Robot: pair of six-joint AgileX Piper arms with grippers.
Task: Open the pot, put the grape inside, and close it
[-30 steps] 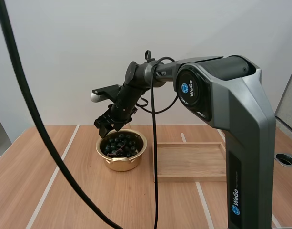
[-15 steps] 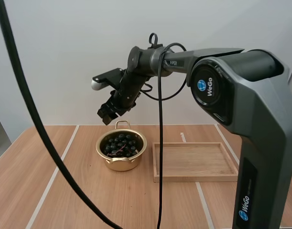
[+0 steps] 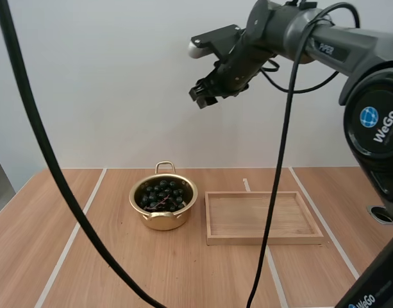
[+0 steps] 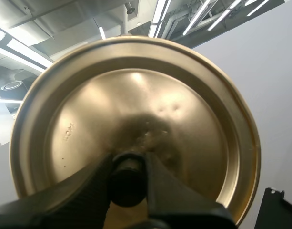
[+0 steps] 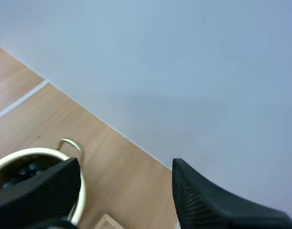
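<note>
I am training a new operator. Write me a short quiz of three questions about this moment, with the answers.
1. True or false: the grapes lie inside the pot.
2. What does the left gripper pinch? A) the lid, by its knob; B) a pot handle; C) nothing.
3. Fill in: the right gripper, high above the table, has its fingers ____.
Key: 1 true; 2 A; 3 open.
</note>
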